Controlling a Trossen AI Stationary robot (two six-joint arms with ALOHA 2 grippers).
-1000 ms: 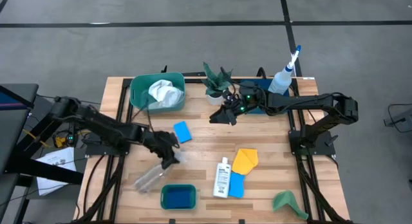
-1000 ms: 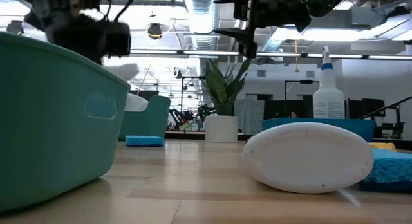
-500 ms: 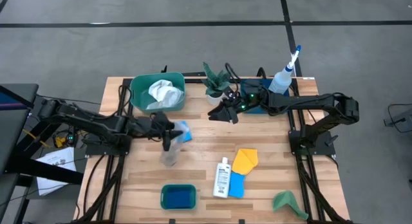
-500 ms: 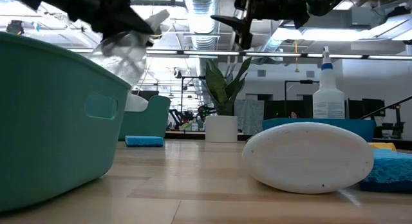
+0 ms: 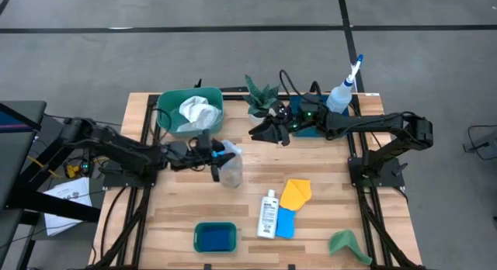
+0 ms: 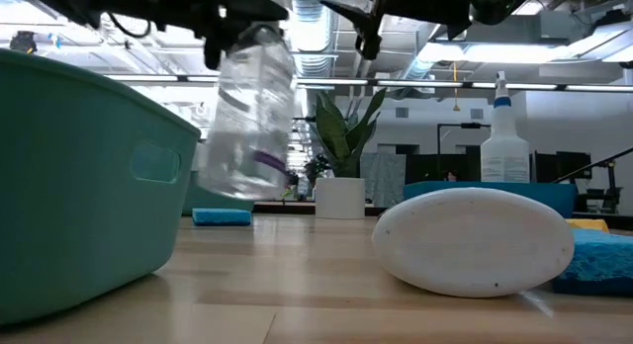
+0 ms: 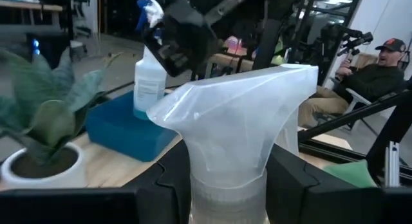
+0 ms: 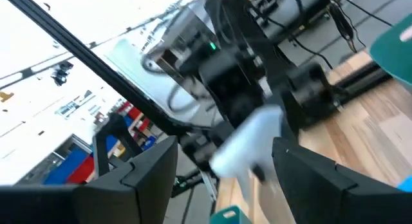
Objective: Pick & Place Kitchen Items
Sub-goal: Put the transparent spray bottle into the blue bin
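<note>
**Clear spray bottle lifted off the surface, carried toward the middle**

The left hand (image 5: 211,155) grips the clear spray bottle (image 5: 230,167) by its neck, fingers closed on either side just under the trigger head. A second ago the bottle lay flat near the lower left of the high view; now it hangs upright in the air at centre left, clear of the surface (image 5: 248,185), as the low view confirms. The pick looks done, and what remains for this item is probably the carry and the set-down, though which container it is meant for cannot be told.

The right hand (image 5: 268,134) hovers open and empty at upper centre, just beside the potted plant (image 5: 258,95), and has barely shifted over the same second. The white spray bottle (image 5: 340,93) stands at the upper right.

The blue sponge that showed beside the left hand a second ago is now mostly covered by the hand and bottle in the high view. The right wrist view is blurred, so little can be read there. In the low view both hands are cut off at the top edge.
</note>
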